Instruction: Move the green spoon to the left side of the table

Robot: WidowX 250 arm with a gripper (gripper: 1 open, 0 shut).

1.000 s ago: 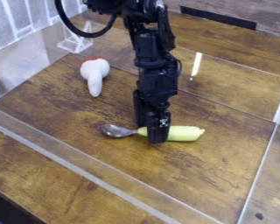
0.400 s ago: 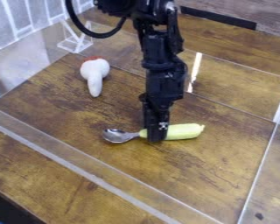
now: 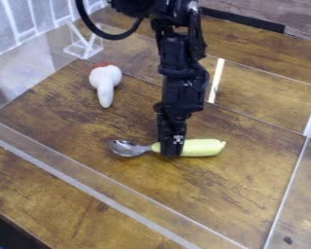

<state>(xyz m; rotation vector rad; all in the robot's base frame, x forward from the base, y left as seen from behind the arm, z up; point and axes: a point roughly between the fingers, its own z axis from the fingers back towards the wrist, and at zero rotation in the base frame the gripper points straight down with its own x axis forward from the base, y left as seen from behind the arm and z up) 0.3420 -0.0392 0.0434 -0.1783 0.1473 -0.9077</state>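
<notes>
While reaching down from the far side of the desk point(image 3: 145, 195), holding the black arm point(image 3: 182, 73) nearly upright above the green spoon point(image 3: 204, 148). Keeping the jaws closed on the spoon's yellow-green handle, clamping it toward the end where handle meets metal, with dark fingertips point(image 3: 173, 149) pressing at that spot. Lying crosswise just below the middle of the view, pointing its shiny bowl point(image 3: 123, 147) to the left and its thick handle to the right. Sitting low at the desk's wooden surface, with any gap beneath the spoon being too small to tell.

Farther off to the left, resting on the wood, showing a rounded white head point(image 3: 106, 75) at the far end and a narrower white body tapering toward the near side. On the right of the arm, lying near it, stretching a slim white strip point(image 3: 217, 80) from far to near. At the far left, standing beside the arm's looping black cable point(image 3: 96, 35), catching light on a clear piece point(image 3: 83, 45). Along the left and near-left side, running a pale, see-through wall point(image 3: 86, 174) diagonally across the view; along the right, running another clear edge point(image 3: 288, 180) toward the near side.
</notes>
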